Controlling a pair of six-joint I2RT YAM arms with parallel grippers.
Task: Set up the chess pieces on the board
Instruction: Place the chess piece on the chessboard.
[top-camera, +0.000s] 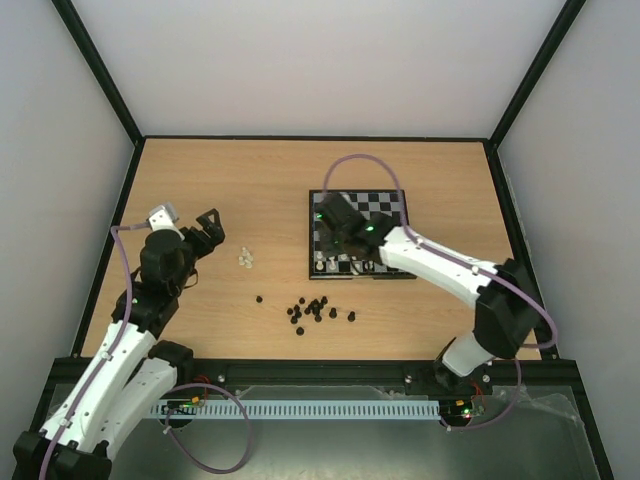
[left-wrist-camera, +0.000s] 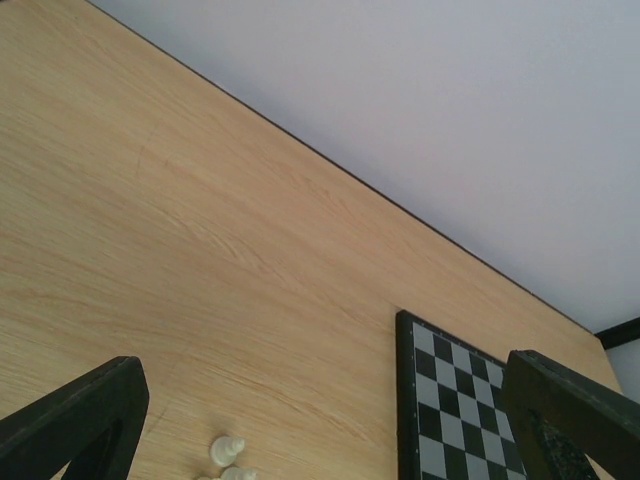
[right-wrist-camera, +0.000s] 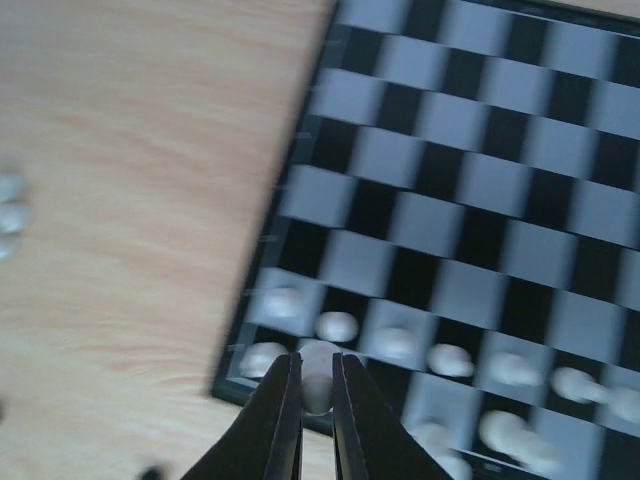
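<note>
The right fingers (right-wrist-camera: 275, 420) are pressed almost together, pinching a tiny white plastic chess piece (right-wrist-camera: 318, 382) at their tips. They hold it over the square flat chessboard (right-wrist-camera: 470, 200) with black and grey-white checks, at its left side, about midway between its near and far edges. Whether the piece already touches a square cannot be told. Along the edge nearest the arm bases, two rows of white pieces (right-wrist-camera: 450, 360) are partly filled. The row one step in from that edge looks close to full, while the edge row has gaps, though the blur hides the exact count. The rest of the board, out to its far edge, shows only bare checks. Left of the board, a small cluster of white pieces (top-camera: 246, 258) waits on the light wooden surface (top-camera: 200, 180). The left fingers (left-wrist-camera: 85, 415) are spread wide and grip nothing, hovering just beyond that cluster from the board. Tiny black pieces (top-camera: 315, 310) lie scattered off the board's near edge. By my reading, the white side is well along with a few pieces left, and the black side has not begun.
</note>
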